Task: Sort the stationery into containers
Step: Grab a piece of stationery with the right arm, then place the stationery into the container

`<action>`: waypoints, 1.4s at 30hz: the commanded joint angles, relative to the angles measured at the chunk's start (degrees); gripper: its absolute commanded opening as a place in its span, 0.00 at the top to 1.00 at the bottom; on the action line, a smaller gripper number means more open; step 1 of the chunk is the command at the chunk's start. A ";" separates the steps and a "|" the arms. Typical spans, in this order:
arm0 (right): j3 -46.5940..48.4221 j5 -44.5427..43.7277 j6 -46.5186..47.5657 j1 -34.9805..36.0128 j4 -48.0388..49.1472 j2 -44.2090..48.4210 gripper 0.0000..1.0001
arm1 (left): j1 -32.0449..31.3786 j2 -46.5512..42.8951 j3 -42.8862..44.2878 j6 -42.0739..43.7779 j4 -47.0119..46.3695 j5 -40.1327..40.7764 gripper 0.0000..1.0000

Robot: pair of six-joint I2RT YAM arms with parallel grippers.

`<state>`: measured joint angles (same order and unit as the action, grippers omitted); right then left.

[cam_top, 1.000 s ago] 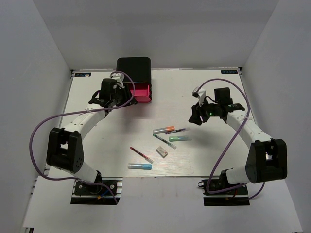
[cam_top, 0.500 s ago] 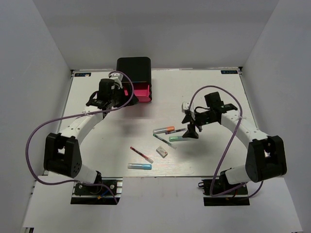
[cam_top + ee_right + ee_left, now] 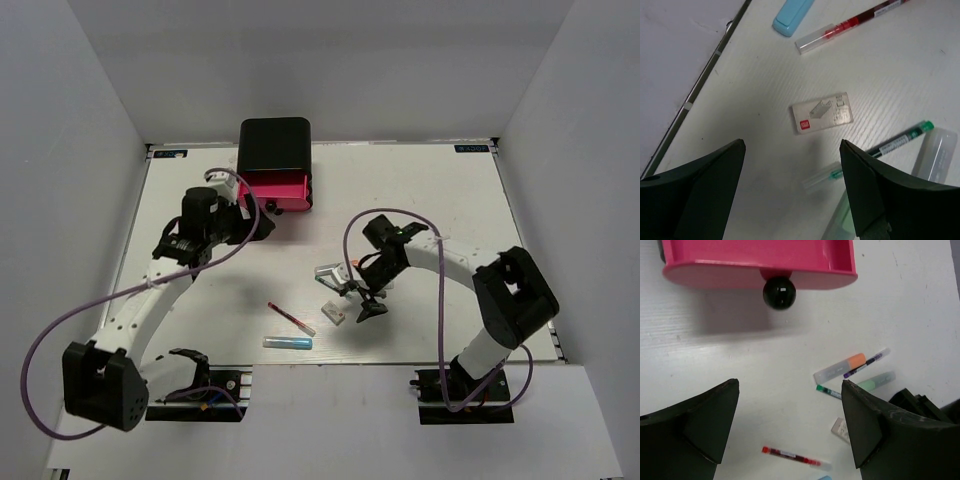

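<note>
Eraser [image 3: 822, 112] flat on table [image 3: 920, 75] between red pen [image 3: 855, 22] and green pen [image 3: 900, 140]; right gripper [image 3: 792, 147] spread wide above it, empty; left gripper [image 3: 790, 390] spread, empty, near pulled-out pink drawer [image 3: 760, 262]

We held our left arm [image 3: 150, 290] stretched from its base up toward the black cabinet [image 3: 275, 140], its wrist just left of the cabinet's front. Our left gripper [image 3: 247, 222] pointed at that front from just short of it, its dark fingers [image 3: 705, 415] spread wide with nothing between them. Our right arm [image 3: 450, 262] arched with its elbow far out to the cabinet's right and the forearm reaching back leftward. Our right gripper [image 3: 357, 297] hung well in front of the cabinet, slightly to its right, aimed downward, jaws wide apart and empty.
</note>
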<state>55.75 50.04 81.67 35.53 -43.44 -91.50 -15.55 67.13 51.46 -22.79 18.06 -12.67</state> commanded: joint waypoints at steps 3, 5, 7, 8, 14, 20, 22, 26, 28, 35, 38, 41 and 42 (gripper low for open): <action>3.58 -4.68 -3.70 6.11 6.60 -4.46 0.18 | 0.17 -10.17 -4.34 -3.31 5.39 2.38 0.07; 4.90 -6.18 -5.20 7.18 8.80 -5.79 0.18 | 0.17 -12.72 -6.72 -5.24 6.01 2.99 0.07; 5.51 -7.84 -6.34 8.50 9.77 -7.11 0.18 | 0.17 -16.23 -8.30 -6.39 6.71 3.61 0.07; 5.69 -8.38 -6.87 8.85 10.91 -7.37 0.18 | 0.17 -17.20 -9.70 -7.26 6.72 3.61 0.07; 7.36 -13.12 -7.84 10.79 12.06 -10.97 0.18 | 0.17 -22.31 -13.67 -9.91 7.25 4.14 0.07; 6.48 -15.41 -6.09 11.76 11.54 -12.47 0.23 | 0.17 -24.33 -16.13 -11.76 7.25 4.67 0.07; 5.34 -15.85 -5.38 12.02 11.45 -12.30 0.24 | 0.17 -24.33 -16.66 -12.37 6.46 4.67 0.07; 4.63 -14.98 -5.90 12.20 11.71 -11.33 0.43 | 0.17 -23.81 -16.66 -12.90 4.79 4.67 0.07; 5.07 -14.27 -7.75 12.20 11.63 -10.37 0.56 | 0.17 -23.80 -17.27 -13.51 4.09 4.67 0.07; 10.69 -13.91 -23.56 11.05 18.73 -1.33 0.72 | 0.17 -21.70 -20.78 -16.76 -3.73 2.48 0.07; 12.80 -16.55 -29.89 10.70 26.26 2.19 0.72 | 0.17 -20.12 -22.72 -17.46 -8.04 1.86 0.07; 14.74 -20.06 -32.36 10.35 33.38 3.52 0.72 | 0.17 -18.01 -22.72 -17.47 -11.55 0.63 0.07; 15.70 -20.85 -32.45 10.35 33.33 3.35 0.72 | 0.17 -17.39 -22.72 -17.99 -12.17 0.63 0.07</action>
<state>68.36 32.27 54.87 46.26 -18.85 -89.49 -15.55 48.66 28.91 -39.51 11.51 -10.44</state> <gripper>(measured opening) 0.598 0.927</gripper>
